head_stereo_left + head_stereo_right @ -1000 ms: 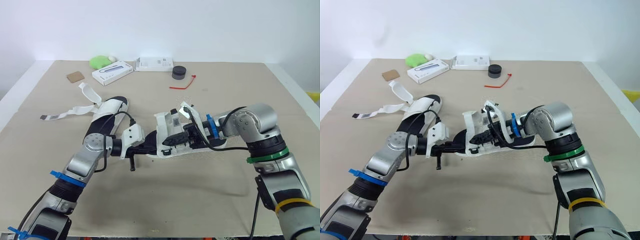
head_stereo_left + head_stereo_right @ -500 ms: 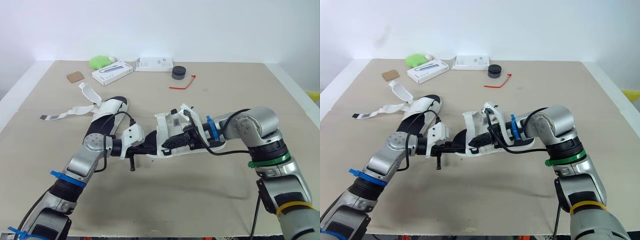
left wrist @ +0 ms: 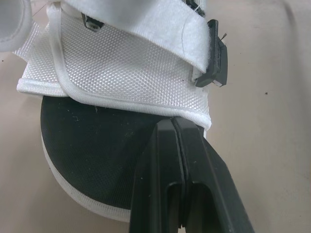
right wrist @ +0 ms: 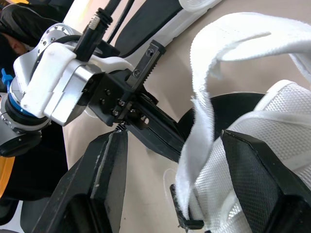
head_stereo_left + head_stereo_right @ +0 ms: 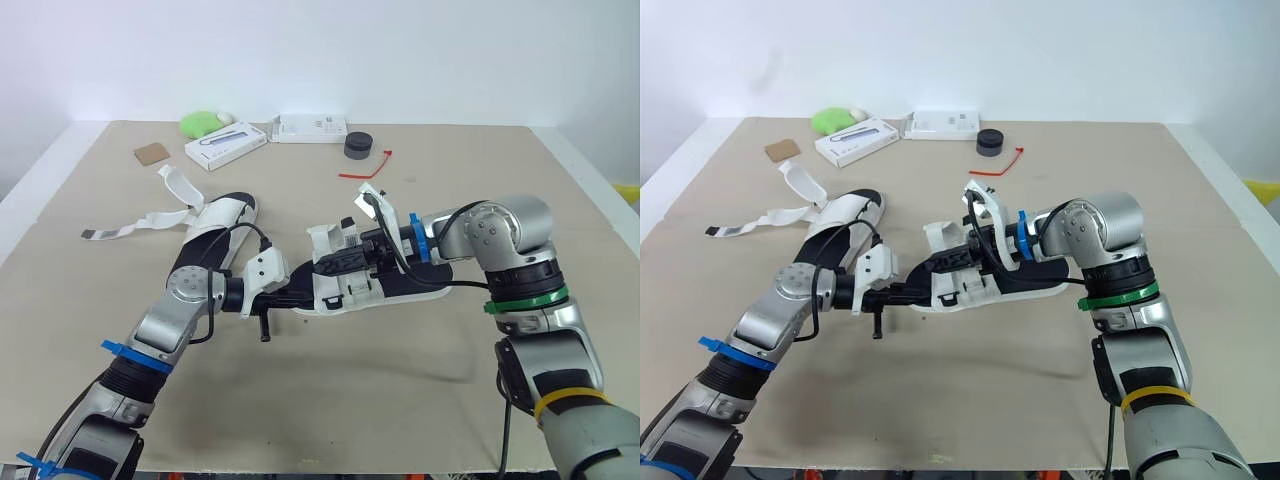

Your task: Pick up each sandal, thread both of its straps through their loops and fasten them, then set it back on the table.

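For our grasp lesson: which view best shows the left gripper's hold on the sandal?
Left wrist view: left gripper shut at the mesh edge of the sandal. Eye views show it sidelong; right wrist view, from ahead.

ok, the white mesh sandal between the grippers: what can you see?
It's a white mesh sandal with black footbed, white sole rim and black plastic loop. It lies on the beige table. One white strap stands loose inside the open right gripper; the shut left gripper touches the mesh edge over the footbed.
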Controlling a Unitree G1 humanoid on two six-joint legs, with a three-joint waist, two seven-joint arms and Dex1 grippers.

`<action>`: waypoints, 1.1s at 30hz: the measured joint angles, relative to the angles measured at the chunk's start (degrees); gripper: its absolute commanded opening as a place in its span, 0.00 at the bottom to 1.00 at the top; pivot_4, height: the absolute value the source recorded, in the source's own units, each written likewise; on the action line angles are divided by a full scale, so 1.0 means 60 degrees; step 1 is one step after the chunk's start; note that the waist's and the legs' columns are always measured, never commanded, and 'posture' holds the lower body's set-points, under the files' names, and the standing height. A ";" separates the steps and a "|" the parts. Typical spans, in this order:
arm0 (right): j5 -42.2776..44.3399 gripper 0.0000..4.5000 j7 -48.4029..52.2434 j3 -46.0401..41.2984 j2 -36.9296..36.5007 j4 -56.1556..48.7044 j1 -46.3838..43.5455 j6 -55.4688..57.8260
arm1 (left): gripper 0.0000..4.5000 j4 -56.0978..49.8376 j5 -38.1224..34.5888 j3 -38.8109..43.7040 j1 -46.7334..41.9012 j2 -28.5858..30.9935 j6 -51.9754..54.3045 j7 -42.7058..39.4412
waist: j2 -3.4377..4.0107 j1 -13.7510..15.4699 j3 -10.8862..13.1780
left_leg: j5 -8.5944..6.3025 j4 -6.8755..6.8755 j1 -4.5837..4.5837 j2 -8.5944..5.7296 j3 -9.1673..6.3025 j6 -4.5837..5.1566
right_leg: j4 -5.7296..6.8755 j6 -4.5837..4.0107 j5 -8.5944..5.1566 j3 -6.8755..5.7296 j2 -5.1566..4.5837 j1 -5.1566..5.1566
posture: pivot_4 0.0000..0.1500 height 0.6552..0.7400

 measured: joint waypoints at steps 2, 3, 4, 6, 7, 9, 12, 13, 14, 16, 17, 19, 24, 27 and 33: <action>-0.0053 0.47 -0.0084 -0.0063 0.0111 0.0175 -0.0007 -0.0009 | 0.00 0.0000 0.0002 0.0001 0.0001 0.0001 0.0001 0.0000 | 0.0000 -0.0001 0.0000 | 0.0000 0.0000 0.0000 0.0000 0.0000 0.0000 | 0.0001 0.0000 0.0000 0.0000 0.0002 0.0000 | 1.00 1.00; -0.0070 0.34 -0.0122 -0.0088 0.0162 0.0283 -0.0015 -0.0024 | 0.00 0.0000 0.0001 0.0001 0.0002 0.0001 0.0001 0.0000 | 0.0000 -0.0001 0.0000 | 0.0000 0.0000 0.0000 0.0001 0.0000 0.0000 | 0.0001 0.0000 0.0000 0.0000 0.0002 0.0000 | 1.00 1.00; -0.0096 0.25 -0.0191 -0.0134 0.0210 0.0385 -0.0027 -0.0070 | 0.00 -0.0001 0.0001 0.0000 0.0002 0.0001 0.0001 0.0000 | 0.0000 -0.0001 0.0000 | 0.0000 0.0000 0.0000 0.0000 0.0000 0.0000 | 0.0002 0.0000 0.0000 0.0000 0.0002 0.0000 | 1.00 1.00; -0.0201 0.00 -0.0215 -0.0171 0.0219 0.0652 -0.0109 -0.0193 | 0.00 -0.0002 0.0000 0.0000 0.0002 0.0001 0.0001 0.0000 | 0.0000 -0.0001 0.0000 | 0.0000 0.0000 0.0000 0.0000 0.0001 0.0000 | 0.0002 0.0000 0.0000 0.0000 0.0001 0.0000 | 1.00 1.00; -0.0256 0.00 -0.0213 -0.0174 0.0214 0.0786 -0.0173 -0.0232 | 0.00 -0.0002 0.0000 0.0000 0.0001 0.0001 0.0001 0.0000 | 0.0000 -0.0001 0.0000 | 0.0000 0.0000 0.0000 0.0000 0.0002 0.0000 | 0.0001 0.0000 0.0000 0.0001 0.0001 0.0000 | 1.00 1.00; -0.0257 0.00 -0.0187 -0.0173 0.0214 0.0836 -0.0185 -0.0222 | 0.00 -0.0002 -0.0001 0.0000 0.0002 0.0001 -0.0001 0.0000 | 0.0000 -0.0001 0.0000 | 0.0000 0.0000 -0.0001 0.0000 0.0001 0.0000 | 0.0001 0.0000 0.0000 0.0000 0.0002 -0.0002 | 1.00 1.00; -0.0241 0.00 0.0017 -0.0035 0.0074 0.0534 -0.0098 -0.0231 | 0.00 -0.0007 -0.0002 -0.0007 0.0001 -0.0003 -0.0004 0.0000 | 0.0000 -0.0002 0.0000 | 0.0000 0.0000 -0.0003 0.0000 0.0000 0.0000 | 0.0001 0.0000 0.0000 0.0000 0.0002 -0.0003 | 1.00 1.00; -0.0235 0.00 0.0109 0.0106 -0.0049 0.0208 0.0009 -0.0266 | 0.00 -0.0014 -0.0002 -0.0011 0.0002 -0.0004 -0.0005 -0.0001 | 0.0000 -0.0001 0.0000 | 0.0000 0.0000 -0.0003 0.0001 -0.0003 0.0000 | 0.0000 0.0000 -0.0001 -0.0002 0.0002 -0.0002 | 1.00 1.00; -0.0232 0.00 0.0188 0.0202 -0.0155 -0.0090 0.0126 -0.0329 | 0.00 -0.0017 -0.0002 -0.0011 0.0002 -0.0004 -0.0005 -0.0003 | 0.0000 -0.0001 0.0000 | -0.0001 0.0000 -0.0003 0.0001 -0.0002 0.0000 | -0.0003 0.0001 -0.0001 -0.0003 0.0002 -0.0002 | 1.00 1.00; -0.0237 0.00 0.0228 0.0312 -0.0268 -0.0475 0.0338 -0.0466 | 0.00 -0.0018 -0.0002 -0.0011 0.0001 -0.0005 -0.0006 -0.0002 | 0.0000 -0.0001 -0.0001 | -0.0001 0.0000 -0.0003 0.0001 -0.0001 0.0001 | -0.0003 0.0001 -0.0001 -0.0002 0.0002 -0.0001 | 1.00 1.00; -0.0244 0.00 0.0230 0.0381 -0.0310 -0.0622 0.0440 -0.0536 | 0.00 -0.0017 -0.0002 -0.0010 0.0000 -0.0004 -0.0008 -0.0003 | 0.0000 -0.0001 -0.0001 | -0.0001 0.0000 -0.0003 0.0001 -0.0002 0.0001 | -0.0004 0.0001 -0.0001 -0.0003 0.0003 -0.0001 | 1.00 1.00; -0.0266 0.00 0.0229 0.0454 -0.0351 -0.0825 0.0620 -0.0658 | 0.00 -0.0017 -0.0005 -0.0009 -0.0002 -0.0004 -0.0025 -0.0010 | 0.0000 0.0000 -0.0001 | -0.0001 -0.0001 -0.0002 0.0001 -0.0002 0.0001 | -0.0003 0.0001 -0.0001 -0.0003 0.0003 0.0000 | 1.00 1.00; -0.0311 0.00 0.0192 0.0485 -0.0530 -0.1535 0.1219 -0.1010 | 0.00 -0.0054 -0.0018 -0.0014 -0.0022 -0.0016 -0.0075 -0.0025 | 0.0000 0.0001 -0.0002 | -0.0001 0.0000 -0.0002 0.0000 0.0000 0.0001 | -0.0005 0.0001 -0.0001 -0.0002 0.0003 0.0000 | 1.00 1.00; -0.0582 0.00 0.0091 0.0487 -0.0446 -0.1545 0.1250 -0.1513 | 0.00 -0.0034 0.0007 -0.0015 -0.0022 -0.0016 -0.0069 -0.0002 | 0.0000 0.0001 -0.0002 | 0.0000 0.0000 0.0000 0.0000 0.0000 0.0001 | -0.0003 0.0002 0.0000 -0.0001 0.0005 0.0001 | 1.00 1.00; -0.1014 0.00 -0.0056 0.0496 -0.0109 -0.1048 0.1049 -0.2167 | 0.00 0.0045 0.0062 -0.0012 -0.0032 -0.0016 -0.0077 0.0001 | 0.0001 0.0001 -0.0002 | 0.0000 0.0000 0.0000 0.0003 0.0000 0.0000 | -0.0001 0.0000 0.0000 -0.0001 0.0010 -0.0001 | 1.00 1.00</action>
